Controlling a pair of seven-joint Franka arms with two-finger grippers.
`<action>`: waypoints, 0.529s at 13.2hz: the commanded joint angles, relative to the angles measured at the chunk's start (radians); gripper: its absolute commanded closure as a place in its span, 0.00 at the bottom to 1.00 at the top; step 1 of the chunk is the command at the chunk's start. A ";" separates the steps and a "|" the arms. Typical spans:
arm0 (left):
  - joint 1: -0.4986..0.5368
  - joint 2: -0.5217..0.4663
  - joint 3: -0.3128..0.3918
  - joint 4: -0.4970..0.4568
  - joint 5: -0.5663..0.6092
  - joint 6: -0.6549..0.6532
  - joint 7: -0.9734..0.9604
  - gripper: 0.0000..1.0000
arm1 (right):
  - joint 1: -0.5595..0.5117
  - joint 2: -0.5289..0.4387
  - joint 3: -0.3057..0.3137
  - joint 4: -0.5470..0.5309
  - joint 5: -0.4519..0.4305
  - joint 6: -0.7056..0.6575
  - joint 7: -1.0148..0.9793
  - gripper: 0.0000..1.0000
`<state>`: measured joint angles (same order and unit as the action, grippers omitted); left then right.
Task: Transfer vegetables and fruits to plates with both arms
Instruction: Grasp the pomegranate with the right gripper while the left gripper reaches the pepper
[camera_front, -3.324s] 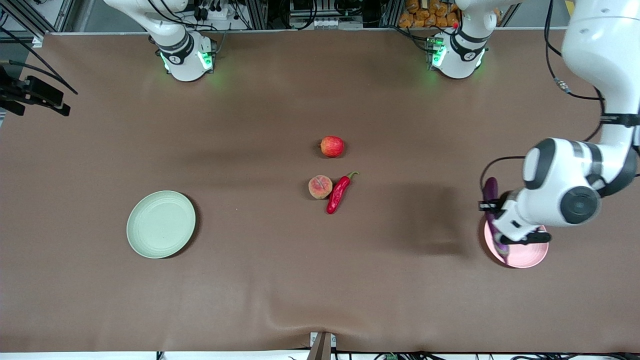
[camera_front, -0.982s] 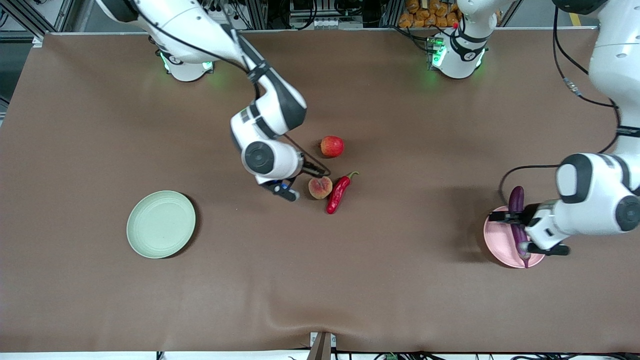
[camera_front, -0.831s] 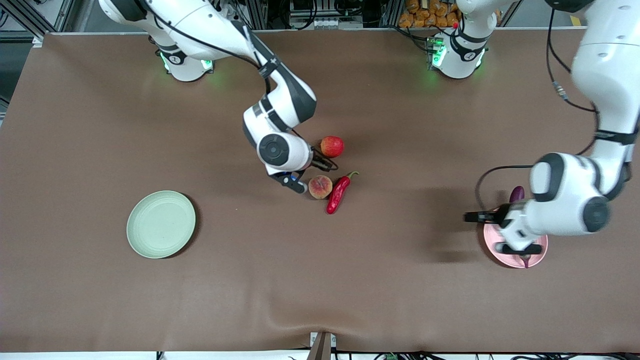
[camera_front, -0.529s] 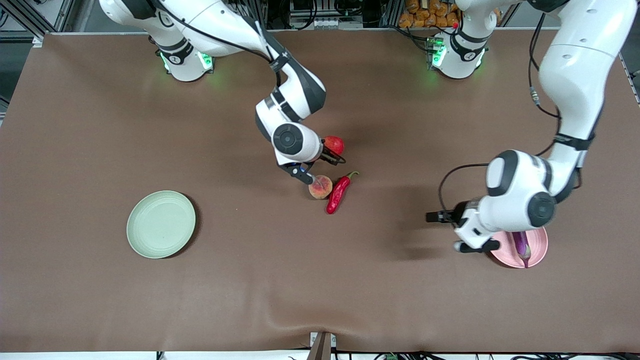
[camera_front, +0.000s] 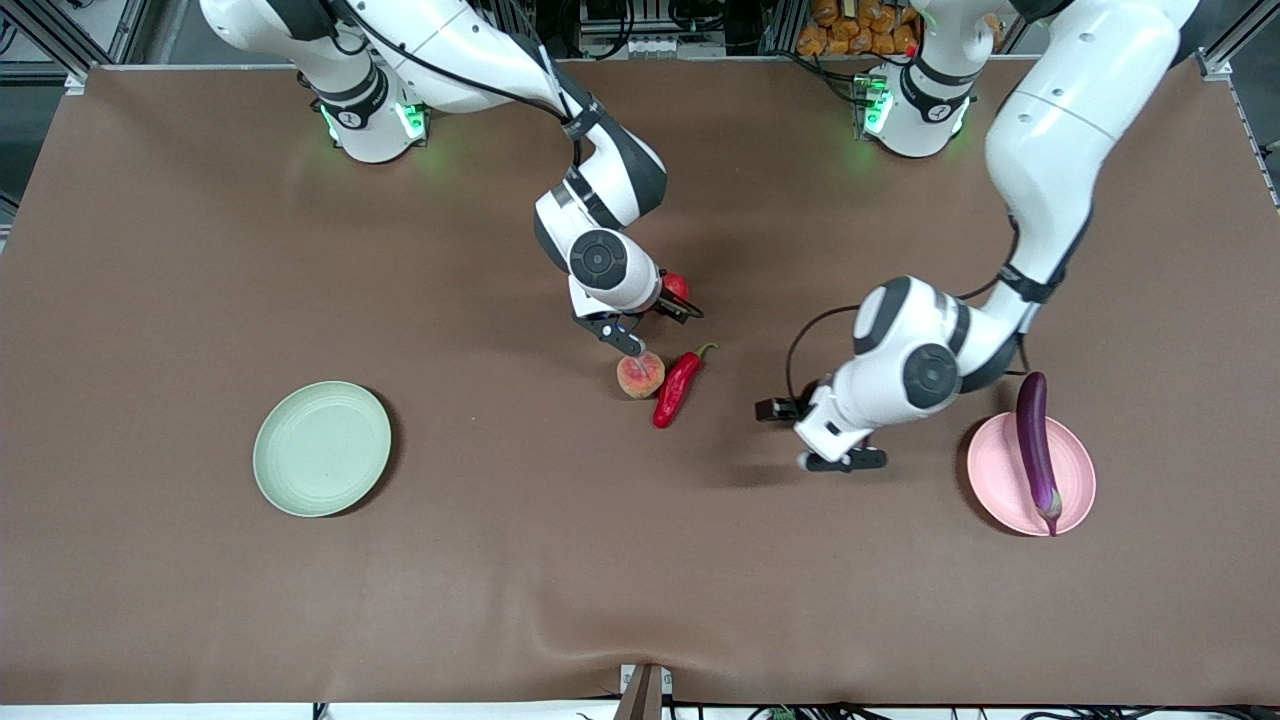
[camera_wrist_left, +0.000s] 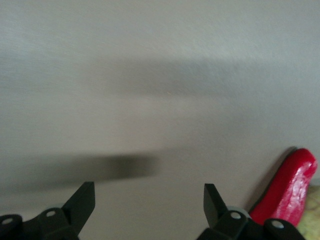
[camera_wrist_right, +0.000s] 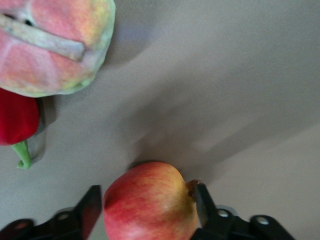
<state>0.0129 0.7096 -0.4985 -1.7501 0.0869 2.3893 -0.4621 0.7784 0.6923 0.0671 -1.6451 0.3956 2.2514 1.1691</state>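
The right gripper (camera_wrist_right: 145, 207) has open jaws around the half-hidden apple (camera_wrist_right: 150, 202); the left gripper (camera_wrist_left: 149, 202), jaws open, holds nothing, the chili pepper (camera_wrist_left: 285, 187) cut off beside them.

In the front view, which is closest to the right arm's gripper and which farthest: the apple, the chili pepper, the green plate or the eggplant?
Measured from the right gripper, whose jaws are open:
1. Apple, between the open jaws, as the right wrist view shows.
2. Chili pepper, beside the peach, nearer the front camera.
3. Green plate, toward the right arm's end of the table.
4. Eggplant, on the pink plate, toward the left arm's end.
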 joint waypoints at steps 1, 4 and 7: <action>-0.039 -0.025 0.006 -0.043 0.095 0.050 -0.010 0.04 | -0.039 -0.025 -0.012 0.005 0.006 -0.080 -0.017 1.00; -0.080 -0.019 0.000 -0.032 0.160 0.056 0.049 0.06 | -0.155 -0.086 -0.013 0.057 0.005 -0.333 -0.129 1.00; -0.142 -0.015 -0.005 -0.029 0.160 0.093 0.088 0.12 | -0.289 -0.143 -0.018 0.067 -0.062 -0.438 -0.285 1.00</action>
<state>-0.0922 0.7087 -0.5072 -1.7714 0.2237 2.4557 -0.3871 0.5723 0.6030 0.0349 -1.5637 0.3807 1.8652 0.9733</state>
